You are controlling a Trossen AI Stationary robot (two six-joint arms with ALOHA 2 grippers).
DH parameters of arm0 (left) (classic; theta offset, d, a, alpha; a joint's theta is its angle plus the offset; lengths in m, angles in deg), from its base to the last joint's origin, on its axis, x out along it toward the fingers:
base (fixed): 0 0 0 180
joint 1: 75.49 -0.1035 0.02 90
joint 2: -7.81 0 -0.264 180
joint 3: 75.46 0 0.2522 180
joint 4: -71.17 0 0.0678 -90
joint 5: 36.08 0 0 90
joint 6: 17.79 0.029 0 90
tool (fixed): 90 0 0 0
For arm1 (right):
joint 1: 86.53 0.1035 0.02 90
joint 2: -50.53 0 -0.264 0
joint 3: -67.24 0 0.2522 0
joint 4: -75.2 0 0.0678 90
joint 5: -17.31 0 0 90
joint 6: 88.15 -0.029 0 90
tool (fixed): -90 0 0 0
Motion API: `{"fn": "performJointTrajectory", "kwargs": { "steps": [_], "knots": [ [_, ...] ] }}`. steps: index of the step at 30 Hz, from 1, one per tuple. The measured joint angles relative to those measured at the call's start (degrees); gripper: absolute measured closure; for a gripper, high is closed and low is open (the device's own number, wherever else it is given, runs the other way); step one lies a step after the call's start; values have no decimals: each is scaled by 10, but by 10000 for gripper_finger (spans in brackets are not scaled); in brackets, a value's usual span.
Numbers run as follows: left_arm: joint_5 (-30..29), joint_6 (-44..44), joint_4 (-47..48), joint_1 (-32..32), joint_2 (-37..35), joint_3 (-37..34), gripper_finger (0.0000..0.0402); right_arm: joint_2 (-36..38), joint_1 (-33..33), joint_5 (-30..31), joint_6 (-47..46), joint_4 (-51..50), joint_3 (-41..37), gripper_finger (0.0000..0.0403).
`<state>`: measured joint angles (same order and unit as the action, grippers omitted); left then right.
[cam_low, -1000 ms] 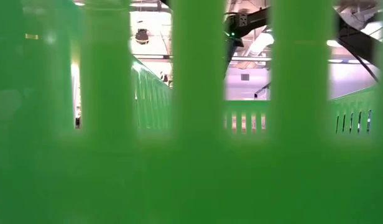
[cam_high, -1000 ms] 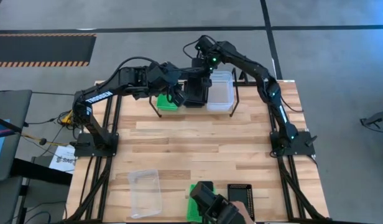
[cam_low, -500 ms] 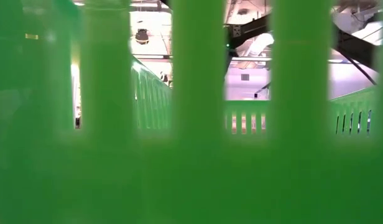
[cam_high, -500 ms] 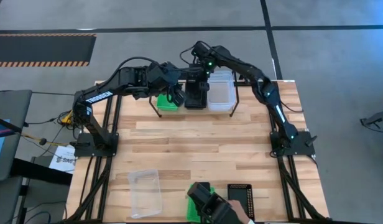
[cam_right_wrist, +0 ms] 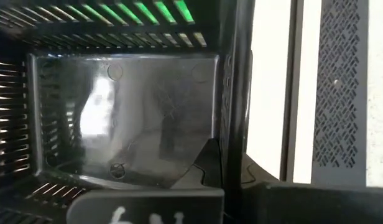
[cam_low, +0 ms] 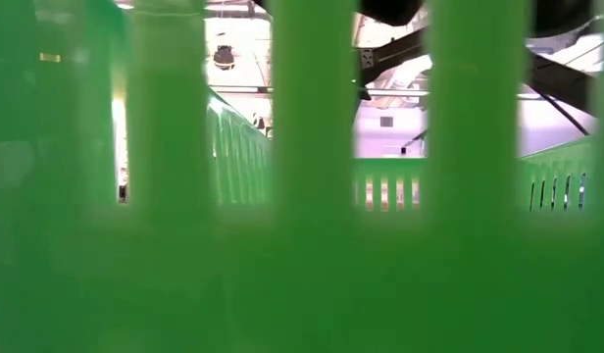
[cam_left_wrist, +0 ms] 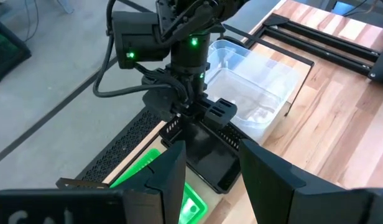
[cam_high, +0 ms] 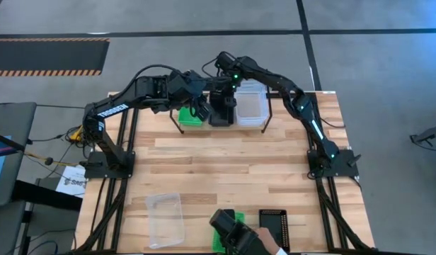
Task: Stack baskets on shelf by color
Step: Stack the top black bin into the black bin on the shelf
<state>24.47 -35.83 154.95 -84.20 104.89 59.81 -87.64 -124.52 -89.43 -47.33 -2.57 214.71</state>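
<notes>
Wooden table point(cam_high: 225, 166) is seen from above, filling the centre of the frame. The shelf point(cam_high: 264, 117) is set at the upper centre of the table, carrying three baskets side by side: green basket point(cam_high: 189, 117) at the shelf's left, black basket point(cam_high: 221, 112) in the middle, clear basket point(cam_high: 250, 103) at the right.

Both arms are brought in over the shelf at upper centre. The right hand point(cam_left_wrist: 193, 114) is seen in the left wrist view at the black basket's rim, fingers shut; the rim wall is shown between the fingers in the right wrist view, so the black basket point(cam_right_wrist: 123, 112) is taken as gripped. The left hand point(cam_high: 201, 108) is held just beside the green and black baskets, fingers point(cam_left_wrist: 266, 171) parted about halfway, nothing seen between them.

At the lower edge of the high view three more baskets are laid on the table: a clear one point(cam_high: 165, 218) at lower left, a green one point(cam_high: 221, 237) at lower centre, a black mesh one point(cam_high: 272, 225) just to its right. A person's hand point(cam_high: 264, 243) is seen beside these. The low view is blocked almost fully by green slats point(cam_low: 302, 176) close to the lens.
</notes>
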Motion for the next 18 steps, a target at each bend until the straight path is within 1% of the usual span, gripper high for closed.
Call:
{"fn": "performJointTrajectory", "kwargs": {
  "steps": [4,7,11,18],
  "knots": [
    [-2,0,0,0,0,0,262,0,-1,1,-2,-7,0,390],
    [-2,1,0,0,0,0,262,0,0,11,-7,3,0,364],
    [-2,9,0,0,0,0,262,0,8,42,-13,20,0,329],
    [-4,13,0,0,0,0,262,7,22,59,-17,23,0,286]
  ]
}}
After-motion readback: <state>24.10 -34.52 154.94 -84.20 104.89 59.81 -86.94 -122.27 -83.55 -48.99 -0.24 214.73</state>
